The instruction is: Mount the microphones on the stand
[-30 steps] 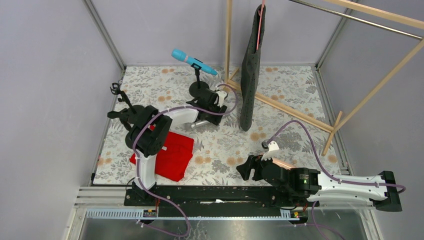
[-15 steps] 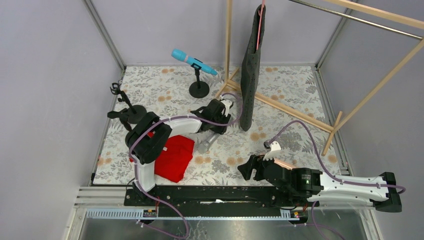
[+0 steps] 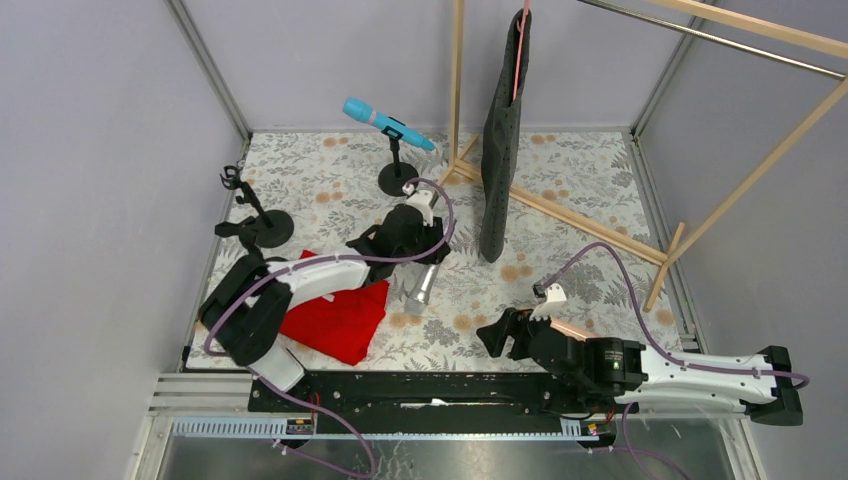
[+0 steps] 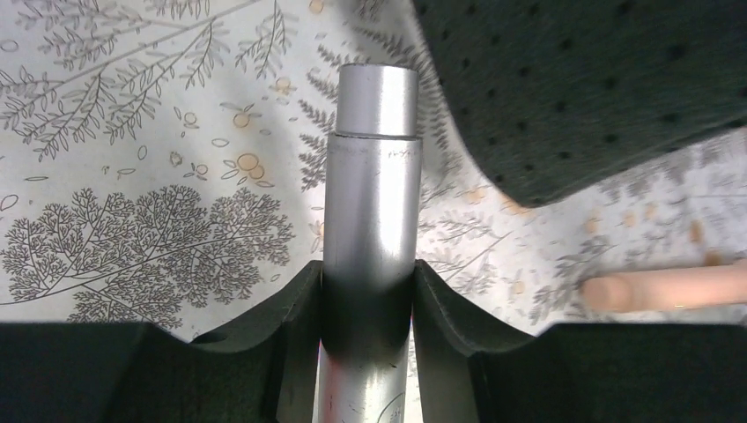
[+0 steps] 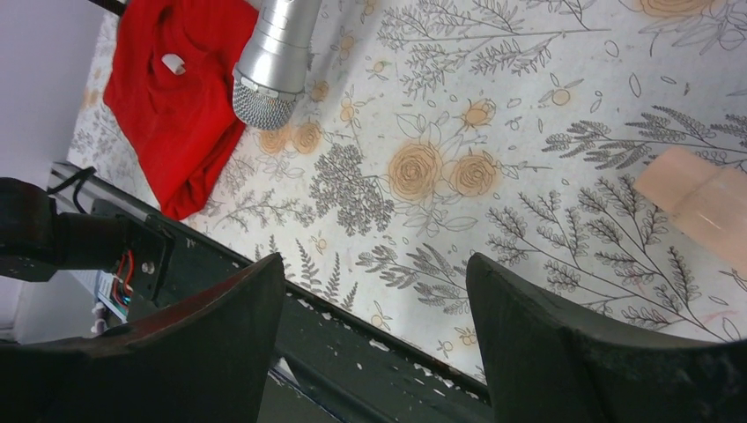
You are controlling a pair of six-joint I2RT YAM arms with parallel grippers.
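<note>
From above, I judge the silver microphone [image 3: 423,285] could tip or slip on the way to the empty stand [image 3: 258,226]: the left gripper [image 3: 418,262] grips its barrel away from the head, which sits beside the red cloth [image 3: 335,318]. Left wrist: jaws partly closed, pads [image 4: 295,304] pressed on both sides of the barrel. Right wrist: the right gripper [image 5: 374,273] stands wide, holding nothing, and the peach microphone [image 5: 696,198] lies nearby.

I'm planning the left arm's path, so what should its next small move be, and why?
Probably hold the silver microphone out to the right gripper for a handover: the left hand is shut around its handle, and the right one holds nothing.
</note>
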